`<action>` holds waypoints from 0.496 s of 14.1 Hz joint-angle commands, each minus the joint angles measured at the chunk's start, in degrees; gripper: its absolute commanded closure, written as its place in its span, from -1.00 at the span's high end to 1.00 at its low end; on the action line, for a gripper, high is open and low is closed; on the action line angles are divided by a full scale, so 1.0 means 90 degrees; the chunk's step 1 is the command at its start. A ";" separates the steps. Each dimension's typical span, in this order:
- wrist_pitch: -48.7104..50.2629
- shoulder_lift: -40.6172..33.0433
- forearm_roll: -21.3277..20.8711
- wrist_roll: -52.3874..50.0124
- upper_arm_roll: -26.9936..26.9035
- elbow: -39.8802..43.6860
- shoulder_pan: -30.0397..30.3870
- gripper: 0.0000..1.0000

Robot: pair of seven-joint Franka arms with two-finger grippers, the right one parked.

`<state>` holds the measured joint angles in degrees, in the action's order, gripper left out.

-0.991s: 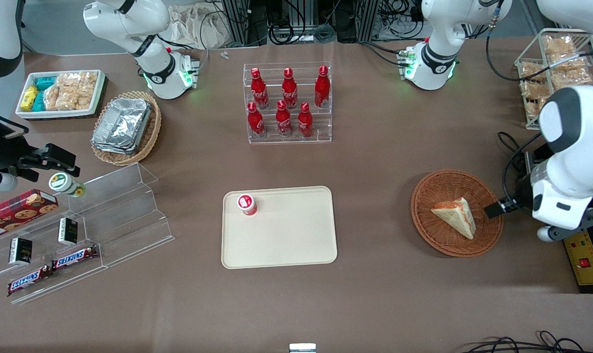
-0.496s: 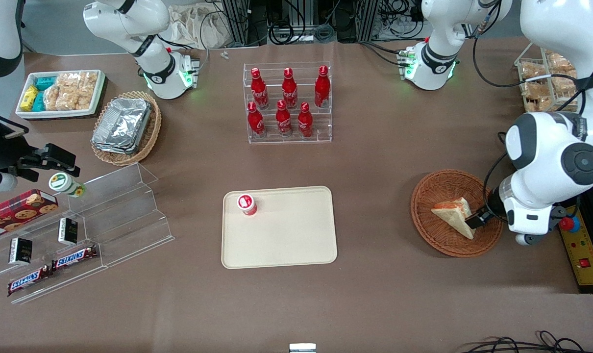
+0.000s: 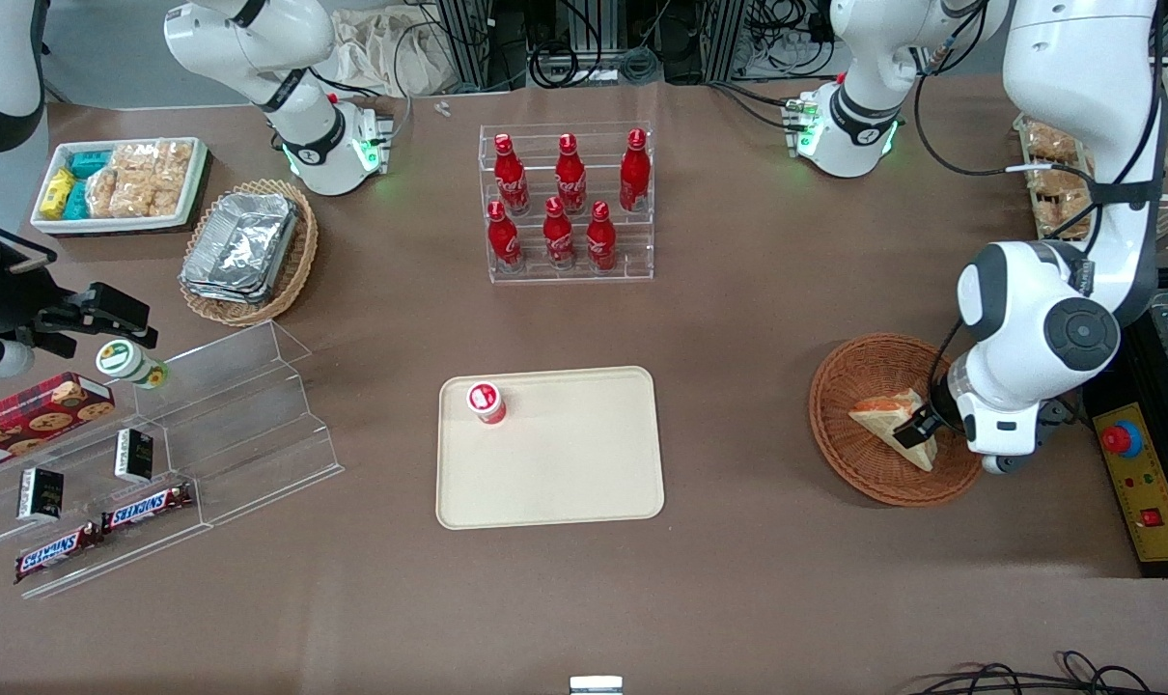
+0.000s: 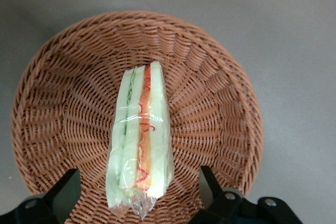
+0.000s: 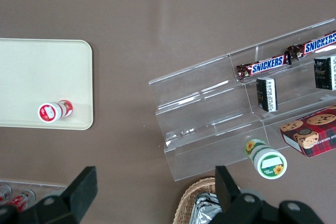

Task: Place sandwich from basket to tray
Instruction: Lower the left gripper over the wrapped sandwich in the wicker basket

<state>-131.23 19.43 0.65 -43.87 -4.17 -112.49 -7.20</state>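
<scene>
Overhead, gripper (image 4: 137, 195) above sandwich (image 4: 140, 145), brown table (image 3: 758, 319)

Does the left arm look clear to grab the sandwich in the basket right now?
Probably yes. The end effector hangs open just above the sandwich, one finger on each side of it, and nothing else lies in the basket to block it.

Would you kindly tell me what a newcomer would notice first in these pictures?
Probably the working arm's gripper, open just above the wrapped sandwich lying in the round wicker basket toward that arm's end of the table. Next, the beige tray mid-table with a small red-capped bottle on it, and the red bottles on their clear rack, farther from the camera.
</scene>
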 commanded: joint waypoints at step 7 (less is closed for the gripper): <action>-0.1181 0.0077 0.0055 -0.0194 0.0005 -0.0802 -0.0011 0.99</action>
<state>-139.36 20.04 0.75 -44.53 -4.17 -118.30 -7.19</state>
